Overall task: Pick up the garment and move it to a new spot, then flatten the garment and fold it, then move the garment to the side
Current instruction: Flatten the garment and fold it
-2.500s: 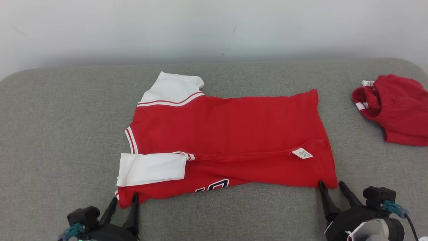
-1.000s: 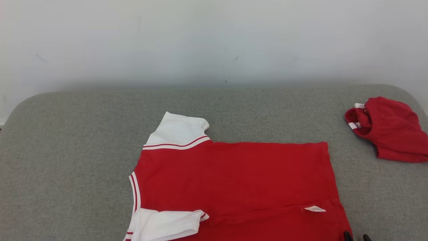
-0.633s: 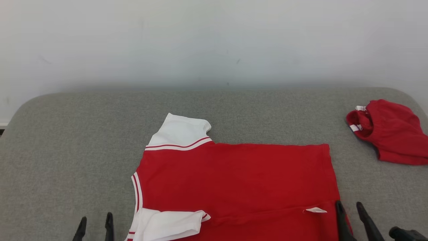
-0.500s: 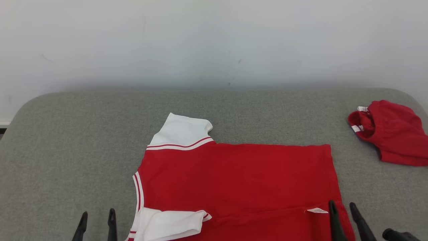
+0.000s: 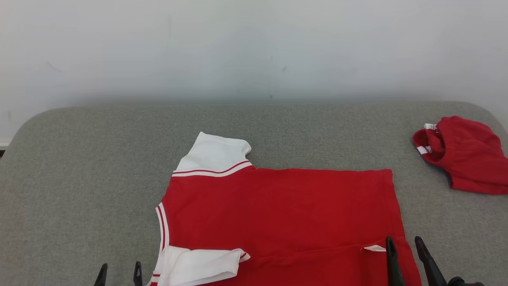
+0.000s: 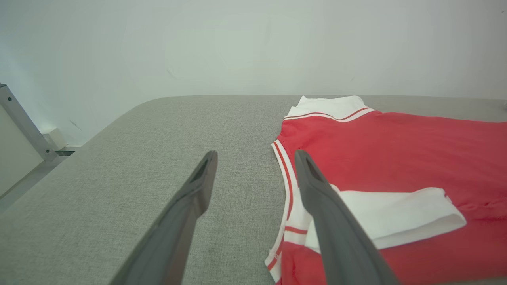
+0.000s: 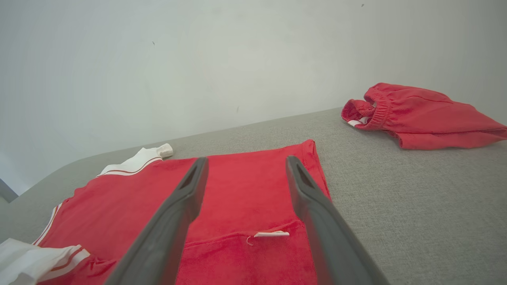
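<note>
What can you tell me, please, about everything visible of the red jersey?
The jersey is red knit with white sleeves and striped trim. It lies flat on the grey surface, creased near a white label. The far sleeve spreads out; the near sleeve is folded onto the body. The open right tool stands over its hem corner.

Bright, even, diffuse light; soft shadow at wall [image 5: 254,47] base; sharp focus.
</note>
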{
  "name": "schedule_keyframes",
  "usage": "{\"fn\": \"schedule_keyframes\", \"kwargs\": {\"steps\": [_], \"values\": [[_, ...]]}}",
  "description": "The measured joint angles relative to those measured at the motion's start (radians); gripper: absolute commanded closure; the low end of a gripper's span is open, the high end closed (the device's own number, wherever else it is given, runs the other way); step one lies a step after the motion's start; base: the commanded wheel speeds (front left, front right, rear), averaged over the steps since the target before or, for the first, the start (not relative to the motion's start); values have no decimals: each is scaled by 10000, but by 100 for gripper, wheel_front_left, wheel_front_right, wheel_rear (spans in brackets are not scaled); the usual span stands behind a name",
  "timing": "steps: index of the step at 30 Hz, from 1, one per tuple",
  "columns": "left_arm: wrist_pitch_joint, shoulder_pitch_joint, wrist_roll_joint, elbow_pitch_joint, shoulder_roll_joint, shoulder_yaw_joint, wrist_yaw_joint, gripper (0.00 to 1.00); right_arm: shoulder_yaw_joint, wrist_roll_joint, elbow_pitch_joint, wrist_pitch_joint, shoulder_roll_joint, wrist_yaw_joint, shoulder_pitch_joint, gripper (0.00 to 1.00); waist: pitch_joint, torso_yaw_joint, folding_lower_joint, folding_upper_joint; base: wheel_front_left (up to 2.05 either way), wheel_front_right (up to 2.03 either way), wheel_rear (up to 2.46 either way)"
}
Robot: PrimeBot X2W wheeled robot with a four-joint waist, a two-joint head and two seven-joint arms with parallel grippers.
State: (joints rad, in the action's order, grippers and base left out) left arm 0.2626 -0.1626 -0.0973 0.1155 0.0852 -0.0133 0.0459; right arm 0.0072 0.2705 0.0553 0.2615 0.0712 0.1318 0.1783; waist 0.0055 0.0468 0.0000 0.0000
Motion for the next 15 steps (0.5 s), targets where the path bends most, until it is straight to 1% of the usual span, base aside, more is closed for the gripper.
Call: {"fn": "schedule_keyframes", "kwargs": {"steps": [4, 8, 12, 15], "values": [[-2, 102, 67, 201, -105, -182, 180, 0, -109, -88, -27, 0, -59, 0, -52, 0, 51, -57, 0, 0, 0, 0, 0], [0, 749, 290, 416, -71, -144, 435, 0, -96, -113, -115, 0, -46, 0, -554, 0, 186, -156, 0, 0, 0, 0, 0], [0, 1857, 247, 1034, 159, -79, 654, 0, 59, -140, -19, 2, -2, 0, -1403, 0, 433, -330, 0, 0, 0, 0, 0], [0, 3017, 19, 1973, 514, 50, 761, 0, 196, 12, 502, 2, 48, 0, -2141, 0, 697, -491, 1, 0, 0, 0, 0]]}}
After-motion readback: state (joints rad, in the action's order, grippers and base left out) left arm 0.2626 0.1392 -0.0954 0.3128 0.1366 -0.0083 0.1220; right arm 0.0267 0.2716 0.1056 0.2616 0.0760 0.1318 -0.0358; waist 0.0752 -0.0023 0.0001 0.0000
